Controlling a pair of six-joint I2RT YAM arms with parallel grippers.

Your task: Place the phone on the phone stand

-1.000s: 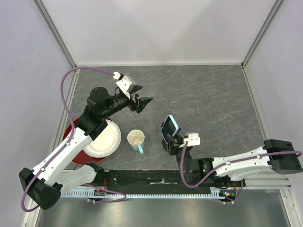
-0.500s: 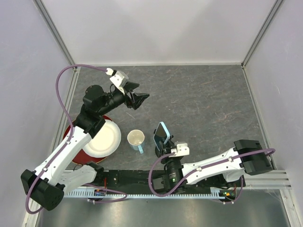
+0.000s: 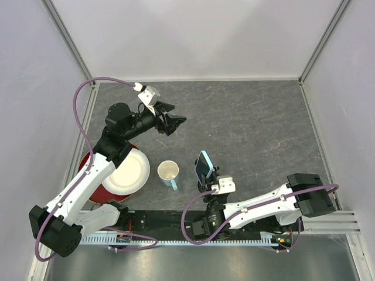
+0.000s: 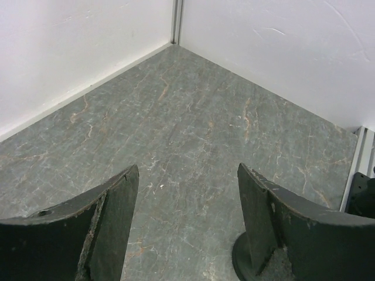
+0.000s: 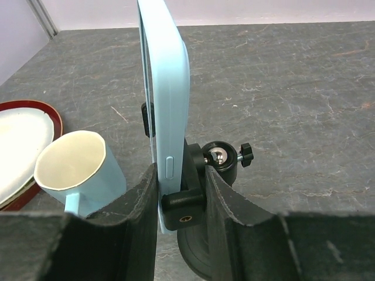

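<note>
Right wrist view: right gripper [image 5: 180, 181] clamps the phone [image 5: 167, 105], standing upright, against the holder of the phone stand [image 5: 218, 157]. Left gripper [image 4: 187, 187] hangs wide open above the table [image 4: 193, 105].

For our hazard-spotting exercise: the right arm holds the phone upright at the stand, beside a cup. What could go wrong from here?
1. The jaws of the right gripper appear to squeeze both the phone and the clamp of the phone stand; opening or retreating might drag the phone askew or tip the stand.
2. The light blue cup stands close alongside; a sideways move could knock it.
</note>
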